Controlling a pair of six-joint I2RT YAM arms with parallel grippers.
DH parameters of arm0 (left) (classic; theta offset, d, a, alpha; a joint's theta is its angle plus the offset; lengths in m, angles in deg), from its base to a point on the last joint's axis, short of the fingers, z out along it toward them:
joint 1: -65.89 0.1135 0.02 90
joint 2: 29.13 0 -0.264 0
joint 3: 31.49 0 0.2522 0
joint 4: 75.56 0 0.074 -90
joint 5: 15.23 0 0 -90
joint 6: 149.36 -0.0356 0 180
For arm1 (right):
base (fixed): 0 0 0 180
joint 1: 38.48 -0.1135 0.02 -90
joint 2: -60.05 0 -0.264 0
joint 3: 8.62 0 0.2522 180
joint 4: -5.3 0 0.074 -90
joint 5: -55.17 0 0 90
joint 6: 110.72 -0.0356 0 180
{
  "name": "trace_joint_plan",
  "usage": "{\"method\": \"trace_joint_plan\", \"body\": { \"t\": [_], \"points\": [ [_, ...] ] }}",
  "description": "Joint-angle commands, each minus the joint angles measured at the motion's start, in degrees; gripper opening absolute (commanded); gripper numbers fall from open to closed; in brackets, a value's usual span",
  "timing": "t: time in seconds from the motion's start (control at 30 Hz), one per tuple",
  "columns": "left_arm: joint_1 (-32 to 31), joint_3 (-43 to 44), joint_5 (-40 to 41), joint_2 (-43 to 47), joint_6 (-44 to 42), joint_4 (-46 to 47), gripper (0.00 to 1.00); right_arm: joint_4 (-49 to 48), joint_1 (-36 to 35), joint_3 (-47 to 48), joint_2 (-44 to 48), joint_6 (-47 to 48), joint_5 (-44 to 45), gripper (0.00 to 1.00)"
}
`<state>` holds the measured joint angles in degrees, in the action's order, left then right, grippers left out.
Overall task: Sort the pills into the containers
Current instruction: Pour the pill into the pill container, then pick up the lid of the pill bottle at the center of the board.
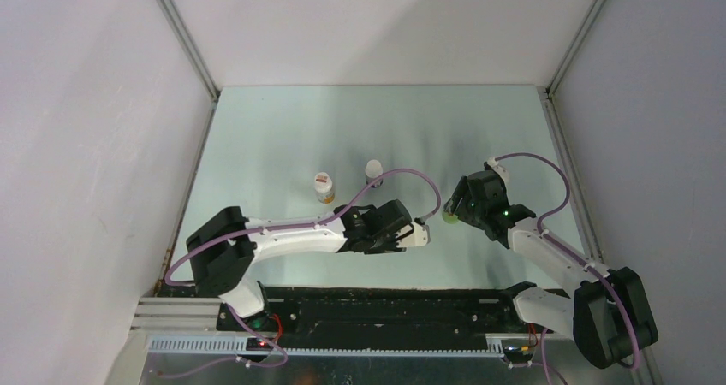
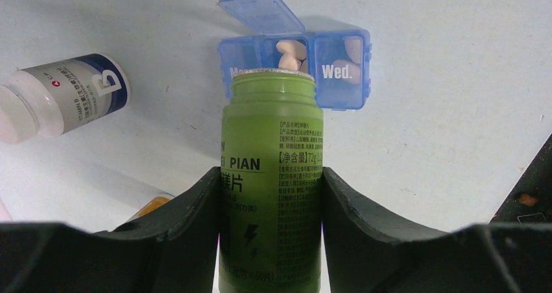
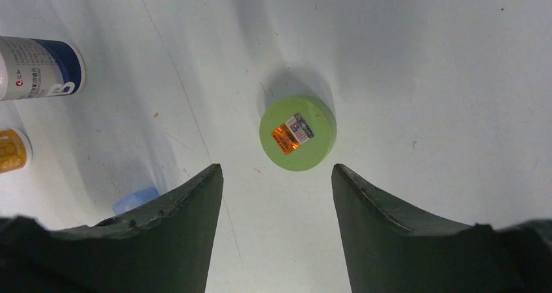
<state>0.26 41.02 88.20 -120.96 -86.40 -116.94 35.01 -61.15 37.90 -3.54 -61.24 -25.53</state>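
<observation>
Pills (image 2: 288, 51) in box (image 2: 340, 90) beyond left fingers (image 2: 195, 221) clamping green bottle (image 2: 270, 169), right fingers (image 3: 189, 221) spread, empty

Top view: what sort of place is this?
Likely a robot test cell in a lab: white walls enclose one table, with a left arm and a right arm bolted at its edge.

Robot lab cell (white panel walls (image 1: 86, 103))
</observation>
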Motion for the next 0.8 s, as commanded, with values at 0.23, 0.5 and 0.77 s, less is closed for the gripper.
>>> {"method": "trace_joint_plan", "body": {
  "t": [0.23, 0.5, 0.77],
  "points": [
    [-0.34, -2.77, 0.94, 6.24, 0.76, 5.43, 0.00, -1.29, 0.35, -0.14, -0.53, -0.87, -0.74, 0.66],
    [-0.10, -8.20, -0.26, 13.69, 2.66, 9.97, 0.00, -0.89, 0.35, -0.15, -0.32, -0.88, -0.94, 0.66],
    [2.61, -14.79, -3.35, 24.38, 5.87, 18.57, 0.00, -0.28, 0.32, -0.15, 0.05, -0.09, -0.50, 0.69]
  ]
}}
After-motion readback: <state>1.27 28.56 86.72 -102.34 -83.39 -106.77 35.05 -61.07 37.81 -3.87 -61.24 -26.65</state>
